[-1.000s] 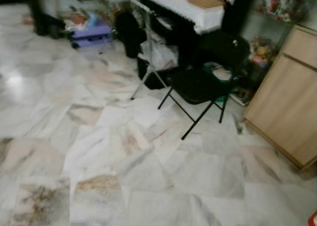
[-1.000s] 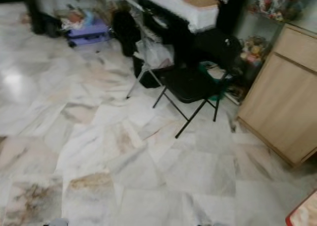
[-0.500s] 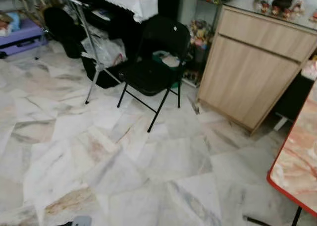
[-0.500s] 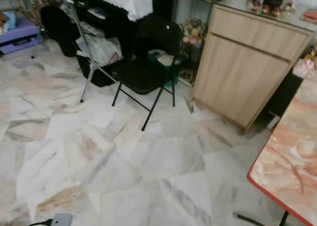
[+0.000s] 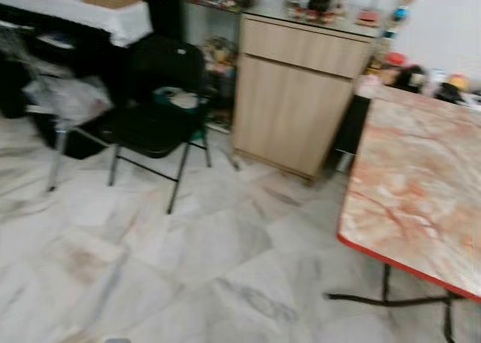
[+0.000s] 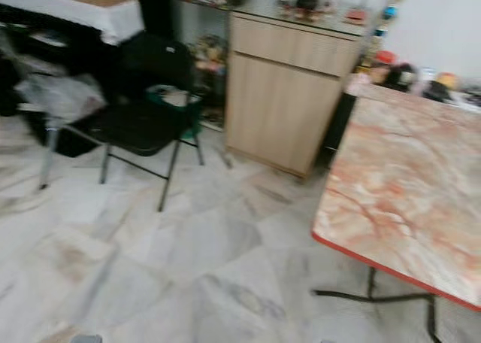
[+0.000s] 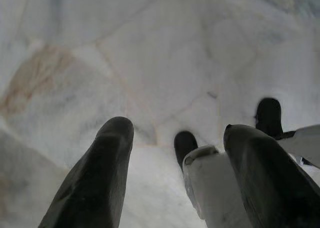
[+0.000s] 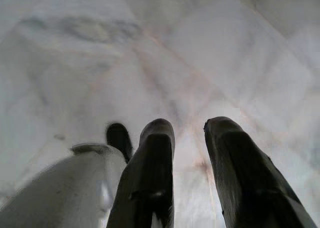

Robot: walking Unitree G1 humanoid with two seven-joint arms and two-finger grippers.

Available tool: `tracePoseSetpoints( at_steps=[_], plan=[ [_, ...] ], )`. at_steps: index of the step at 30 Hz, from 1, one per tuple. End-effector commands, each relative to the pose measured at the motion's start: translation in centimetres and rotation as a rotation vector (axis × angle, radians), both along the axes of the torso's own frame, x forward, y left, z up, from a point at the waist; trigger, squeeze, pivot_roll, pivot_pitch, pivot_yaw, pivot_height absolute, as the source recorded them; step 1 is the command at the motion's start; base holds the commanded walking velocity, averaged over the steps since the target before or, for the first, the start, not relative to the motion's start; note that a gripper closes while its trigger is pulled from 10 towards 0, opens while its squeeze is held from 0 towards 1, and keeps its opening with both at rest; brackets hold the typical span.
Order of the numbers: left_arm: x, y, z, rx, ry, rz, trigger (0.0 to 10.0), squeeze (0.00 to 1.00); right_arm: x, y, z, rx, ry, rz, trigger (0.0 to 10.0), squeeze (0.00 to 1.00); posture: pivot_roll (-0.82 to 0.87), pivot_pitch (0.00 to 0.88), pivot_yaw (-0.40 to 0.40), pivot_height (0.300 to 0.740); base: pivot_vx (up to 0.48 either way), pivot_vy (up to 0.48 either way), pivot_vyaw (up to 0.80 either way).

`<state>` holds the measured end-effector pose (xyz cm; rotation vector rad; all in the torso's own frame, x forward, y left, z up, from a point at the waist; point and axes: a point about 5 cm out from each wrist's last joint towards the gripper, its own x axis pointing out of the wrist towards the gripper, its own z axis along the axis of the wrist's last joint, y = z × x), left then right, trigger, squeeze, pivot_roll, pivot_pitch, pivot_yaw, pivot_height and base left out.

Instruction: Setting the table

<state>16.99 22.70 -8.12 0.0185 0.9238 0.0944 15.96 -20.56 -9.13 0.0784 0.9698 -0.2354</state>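
Left eye view: a marble-patterned desk (image 5: 421, 200) with a red edge is seen at the right, on thin black legs. Its near surface is bare; a few small items, too blurred to identify, are noted along its far edge. A wooden cabinet (image 5: 301, 102) stands at the far centre, with small objects on top. A black folding chair (image 5: 154, 110) is placed to its left, and a white-covered table (image 5: 75, 8) lies at the far left. The marble floor (image 5: 188, 260) occupies the near ground. The picture is blurred.

Right eye view: the same scene is recorded, with the desk set slightly nearer the centre. No tableware can be made out on the near part of the desk.

Left wrist view: the left hand (image 7: 175, 168) is pointed down at the floor. Its two black fingers are held well apart, and nothing is gripped. The robot's own leg and feet are seen beyond them.

Right wrist view: the right hand (image 8: 187, 173) is likewise pointed at the floor. Its fingers are separated by a narrow gap and nothing is held.

Assessment: the step in hand is judged to be an approach to the desk. It is best done by squaring up to the near red edge, with the black legs kept clear of the feet and both hands raised only once the robot is steady.
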Motion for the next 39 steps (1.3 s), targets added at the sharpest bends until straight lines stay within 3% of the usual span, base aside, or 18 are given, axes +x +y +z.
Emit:
tracePoseSetpoints(
  at_steps=[1, 15, 30, 39],
  plan=[
    [2.4, -2.2, 0.6, -0.103, -0.015, 0.023, 10.0, 0.00, 2.7, -1.4, 1.4, 0.116, -0.068, -0.165, 10.0, 0.00, 0.08, 0.090, -0.046, 0.740, 0.000, 0.000, -0.78],
    [2.9, -2.0, 0.9, -0.102, -0.026, 0.035, 10.0, 0.00, 3.4, -1.1, 1.7, 0.115, -0.076, -0.152, 10.0, 0.00, 0.09, 0.065, -0.047, 0.740, 0.000, 0.000, -0.78],
    [4.9, -1.8, 2.0, -0.107, -0.077, 0.046, 10.0, 0.00, 4.2, -1.0, 2.0, 0.111, -0.097, -0.143, 10.0, 0.00, 0.11, 0.050, -0.065, 0.740, 0.000, 0.000, 0.00],
    [3.8, -1.9, 1.4, -0.077, -0.055, 0.012, 10.0, 0.00, 3.5, -0.9, 1.7, 0.110, -0.101, -0.152, 10.0, 0.00, 0.07, 0.061, -0.041, 0.740, 0.000, -0.205, 0.00]
  ],
)
